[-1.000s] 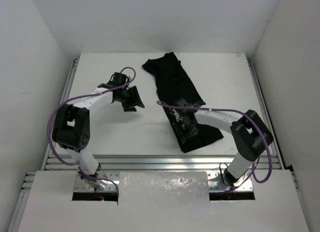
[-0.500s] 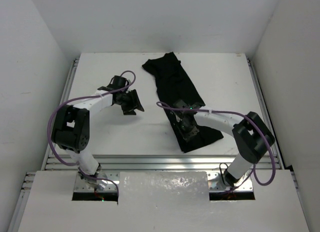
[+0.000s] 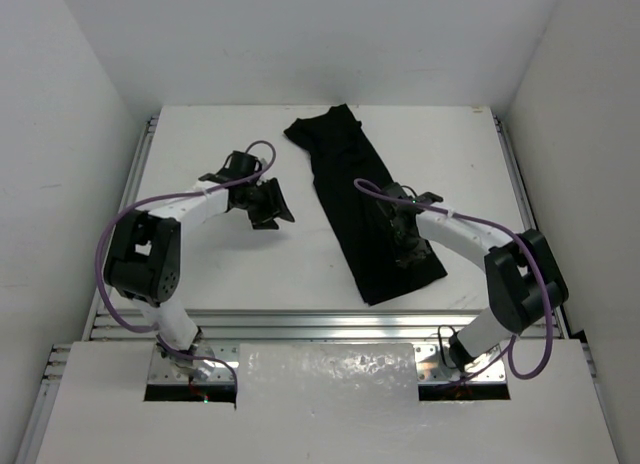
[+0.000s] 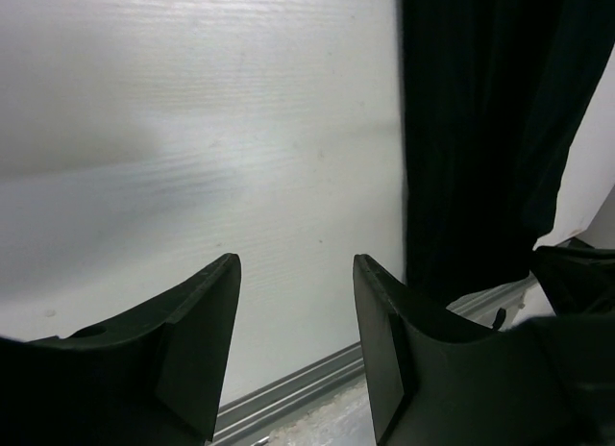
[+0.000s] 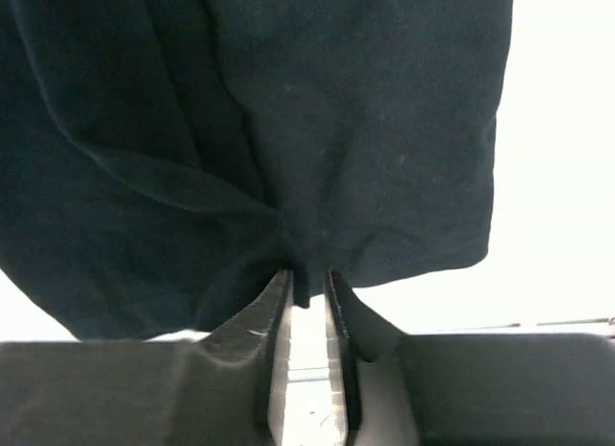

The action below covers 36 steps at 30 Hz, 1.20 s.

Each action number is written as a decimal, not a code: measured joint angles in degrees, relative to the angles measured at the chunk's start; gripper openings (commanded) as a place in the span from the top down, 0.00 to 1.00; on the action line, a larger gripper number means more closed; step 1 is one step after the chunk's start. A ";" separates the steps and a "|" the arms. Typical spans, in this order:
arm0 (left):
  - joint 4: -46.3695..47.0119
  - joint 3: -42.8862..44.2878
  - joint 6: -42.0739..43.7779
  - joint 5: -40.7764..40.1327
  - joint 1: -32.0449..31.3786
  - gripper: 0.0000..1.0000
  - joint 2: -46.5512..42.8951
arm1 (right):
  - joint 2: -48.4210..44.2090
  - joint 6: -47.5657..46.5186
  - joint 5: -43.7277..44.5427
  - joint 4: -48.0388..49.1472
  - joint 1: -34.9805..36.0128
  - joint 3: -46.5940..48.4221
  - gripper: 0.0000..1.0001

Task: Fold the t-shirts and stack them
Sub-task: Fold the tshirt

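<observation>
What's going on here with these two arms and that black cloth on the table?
The right gripper is nearly closed and empty just above the black t-shirt, toward its near end. The shirt lies as a long, narrow strip on the white table. The left gripper hangs open over bare table beside the shirt, holding nothing. The shirt is not yet folded into a compact shape.
</observation>
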 measured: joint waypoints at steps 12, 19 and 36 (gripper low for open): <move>6.03 -3.65 -10.97 0.07 -17.27 0.45 0.17 | -1.05 0.39 -0.90 -5.79 -0.55 4.37 1.00; 14.69 -5.66 -19.98 1.64 -25.66 0.42 3.45 | -0.44 0.35 -3.41 -2.80 -3.26 6.32 1.00; 17.05 0.44 -26.49 2.73 -34.10 0.67 15.76 | 5.99 -2.49 -5.73 4.52 -15.02 -1.86 1.00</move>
